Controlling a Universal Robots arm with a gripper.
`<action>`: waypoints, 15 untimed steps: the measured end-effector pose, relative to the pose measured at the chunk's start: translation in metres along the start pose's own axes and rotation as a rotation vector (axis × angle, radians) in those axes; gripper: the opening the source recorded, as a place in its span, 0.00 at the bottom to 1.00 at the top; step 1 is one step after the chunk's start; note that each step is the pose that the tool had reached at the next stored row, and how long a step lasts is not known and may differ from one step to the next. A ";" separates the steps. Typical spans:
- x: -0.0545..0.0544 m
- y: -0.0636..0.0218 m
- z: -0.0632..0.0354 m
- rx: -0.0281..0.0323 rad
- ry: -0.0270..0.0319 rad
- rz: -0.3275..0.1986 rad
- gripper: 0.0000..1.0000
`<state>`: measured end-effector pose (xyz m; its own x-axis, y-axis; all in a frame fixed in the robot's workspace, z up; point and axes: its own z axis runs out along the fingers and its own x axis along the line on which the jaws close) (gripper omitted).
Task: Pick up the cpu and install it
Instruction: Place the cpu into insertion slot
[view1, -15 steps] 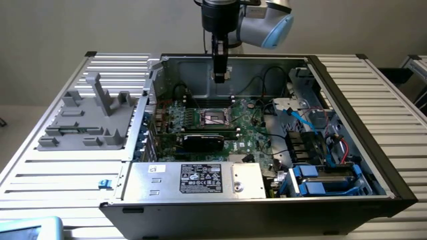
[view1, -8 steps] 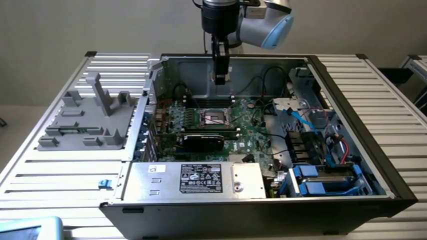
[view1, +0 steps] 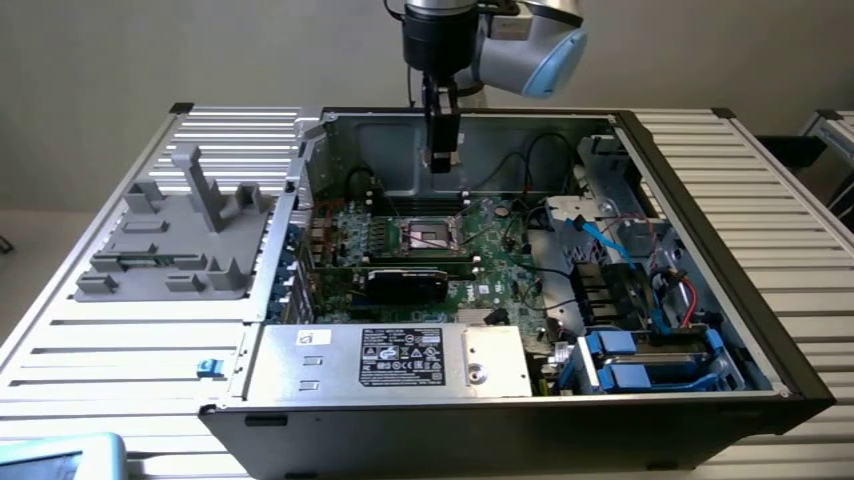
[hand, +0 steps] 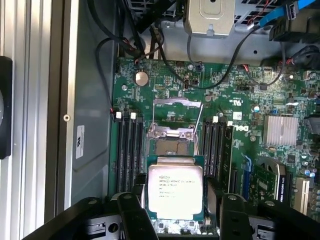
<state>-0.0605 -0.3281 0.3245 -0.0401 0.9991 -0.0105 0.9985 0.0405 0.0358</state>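
We hold the cpu (hand: 175, 187) clamped in our gripper (hand: 182, 216) above the open socket (hand: 170, 146), not yet installed.

One cpu (hand: 175, 187), one graphics card (view1: 407, 283), one power supply (view1: 400, 358), one grey holder tray (view1: 174, 245).

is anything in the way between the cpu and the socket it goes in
Nothing visible. The gripper holds the cpu above the motherboard, and the socket lies open, its metal cover flipped back. The cables run beside it, not across it.
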 end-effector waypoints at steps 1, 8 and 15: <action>0.000 -0.0001 0.0017 -0.0003 0.0030 0.000 0.56; -0.001 -0.0005 0.0144 -0.0002 0.0040 0.000 0.56; -0.004 -0.0011 0.0272 -0.0002 0.0045 0.003 0.56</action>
<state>-0.0605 -0.3322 0.2973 -0.0373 0.9993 -0.0059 0.9986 0.0375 0.0360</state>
